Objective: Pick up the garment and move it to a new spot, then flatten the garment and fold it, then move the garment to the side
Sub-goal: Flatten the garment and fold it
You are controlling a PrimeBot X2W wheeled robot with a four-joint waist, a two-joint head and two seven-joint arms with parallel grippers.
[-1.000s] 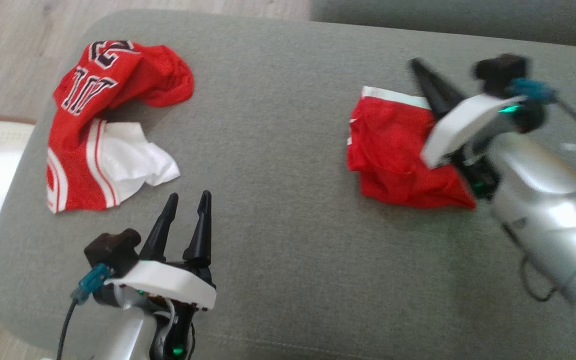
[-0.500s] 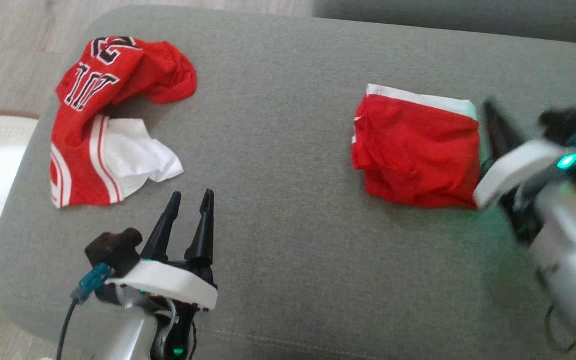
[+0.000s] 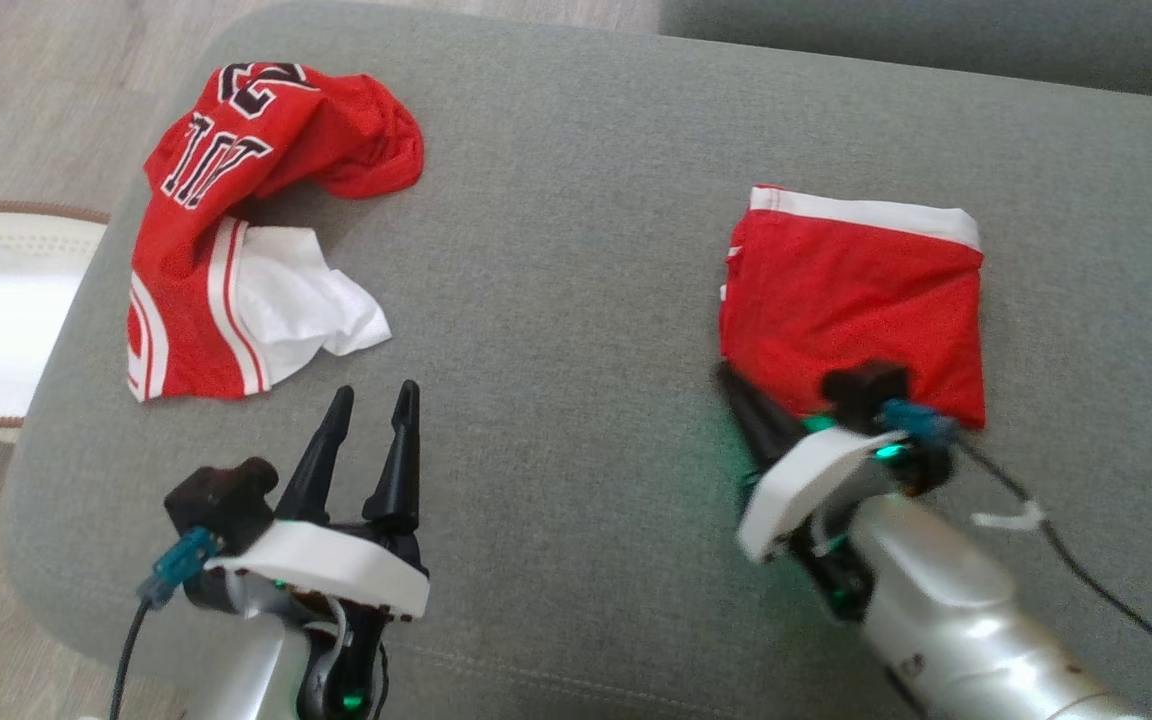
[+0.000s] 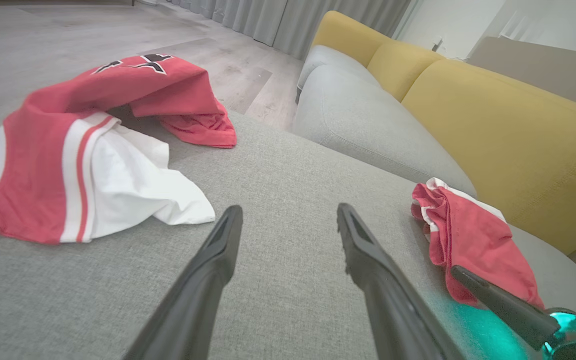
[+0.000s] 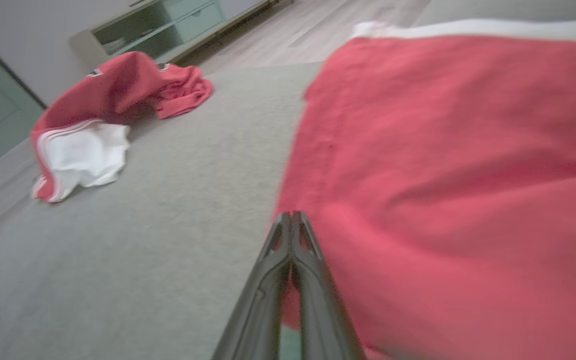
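Red mesh garment (image 3: 851, 300) lies folded on grey sofa cushion (image 3: 576, 250); the task looks nearly finished. Right claw (image 3: 733, 382) sits closed beside it; left claw (image 3: 374, 395) gapes wide, empty.

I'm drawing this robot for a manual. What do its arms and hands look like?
Left hand and right hand match: two long black tapered fingers on a curved white shell, a black block with a teal plug and dark cable, green lights, silver forearms.
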